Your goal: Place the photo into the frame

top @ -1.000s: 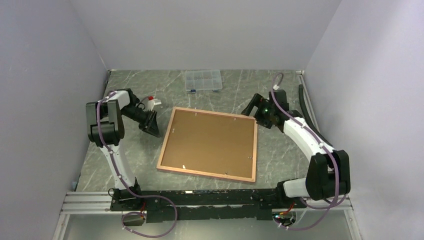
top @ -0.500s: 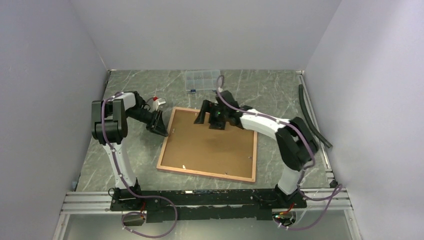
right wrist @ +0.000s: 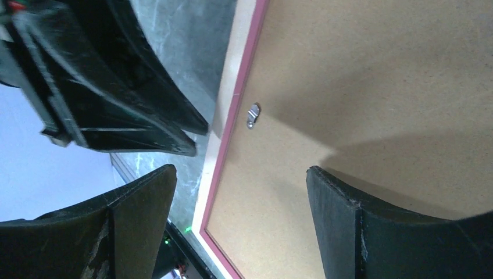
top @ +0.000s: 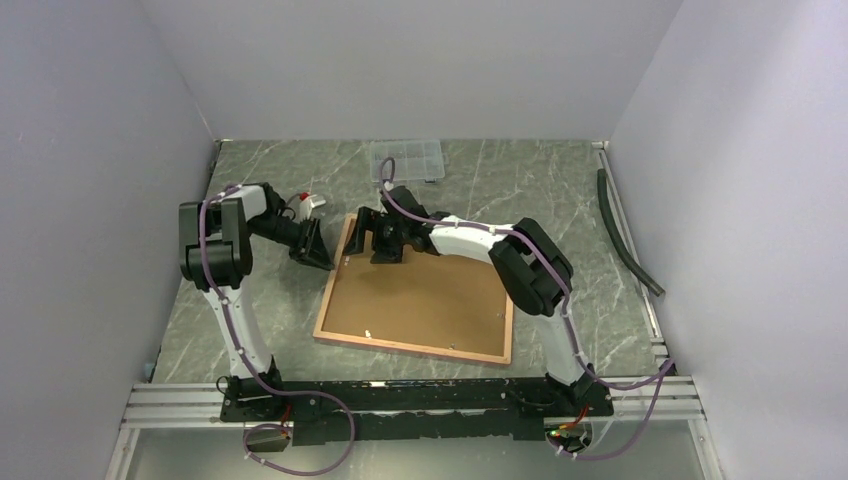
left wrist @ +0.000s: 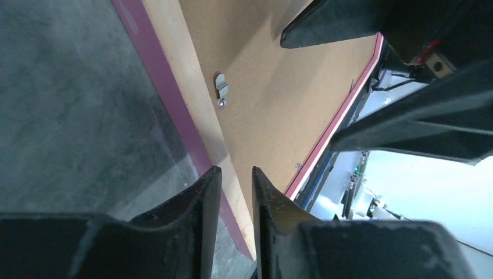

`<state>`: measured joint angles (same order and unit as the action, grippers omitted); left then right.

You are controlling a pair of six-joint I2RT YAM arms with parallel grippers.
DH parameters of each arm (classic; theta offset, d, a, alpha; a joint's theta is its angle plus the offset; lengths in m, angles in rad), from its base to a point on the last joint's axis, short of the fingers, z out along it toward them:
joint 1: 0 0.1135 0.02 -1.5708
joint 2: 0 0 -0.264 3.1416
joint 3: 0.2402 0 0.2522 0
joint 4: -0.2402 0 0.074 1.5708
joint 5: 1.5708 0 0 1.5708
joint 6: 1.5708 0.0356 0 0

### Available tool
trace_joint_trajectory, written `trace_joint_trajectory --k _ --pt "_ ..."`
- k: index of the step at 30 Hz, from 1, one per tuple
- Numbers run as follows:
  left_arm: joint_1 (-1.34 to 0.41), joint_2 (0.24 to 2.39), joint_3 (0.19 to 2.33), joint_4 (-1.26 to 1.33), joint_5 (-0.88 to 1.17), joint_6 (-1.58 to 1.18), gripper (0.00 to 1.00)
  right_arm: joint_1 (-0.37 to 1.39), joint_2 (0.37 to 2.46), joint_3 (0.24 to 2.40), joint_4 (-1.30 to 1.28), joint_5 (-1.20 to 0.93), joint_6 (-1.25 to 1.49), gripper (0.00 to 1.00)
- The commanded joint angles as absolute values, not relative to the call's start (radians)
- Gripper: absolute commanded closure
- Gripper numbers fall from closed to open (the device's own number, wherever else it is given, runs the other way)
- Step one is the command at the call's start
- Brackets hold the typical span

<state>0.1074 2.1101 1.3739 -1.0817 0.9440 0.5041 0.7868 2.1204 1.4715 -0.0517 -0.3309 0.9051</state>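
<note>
working at the back of the frame [top: 410, 349], lying face-down on the table [top: 560, 190]: right gripper [right wrist: 239, 171] spread wide over a corner clip [right wrist: 253, 115], left gripper [left wrist: 235, 174] almost closed, empty, beside the left edge; photo unseen; next, likely turning that clip

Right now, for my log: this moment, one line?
frame back-up | right gripper open over far-left corner | left gripper at left edge, grip unclear

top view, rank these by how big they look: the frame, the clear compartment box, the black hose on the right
1. frame, by far.
2 or 3. black hose and clear compartment box: unsure; the hose is longer but thin, the box wider and farther from the camera.
</note>
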Motion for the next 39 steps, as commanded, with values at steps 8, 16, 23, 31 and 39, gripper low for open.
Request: trace_joint_trajectory --k 8,16,23,31,39 --pt "0.137 2.068 1.381 -0.995 0.940 0.500 0.51 0.780 2.166 1.524 0.034 -0.379 0.934 0.14" --pt "0.132 2.136 1.350 -0.962 0.959 0.503 0.68 0.780 2.222 1.550 0.061 -0.395 0.957 0.15" --pt "0.122 2.146 1.329 -0.950 0.958 0.501 0.81 0.779 2.271 1.579 0.074 -0.407 0.978 0.17" --pt "0.120 2.155 1.331 -0.944 0.947 0.492 0.86 0.782 2.310 1.616 0.058 -0.413 0.990 0.20" --pt "0.118 2.153 1.325 -0.945 0.949 0.496 0.89 0.794 2.327 1.626 0.045 -0.422 1.005 0.21"
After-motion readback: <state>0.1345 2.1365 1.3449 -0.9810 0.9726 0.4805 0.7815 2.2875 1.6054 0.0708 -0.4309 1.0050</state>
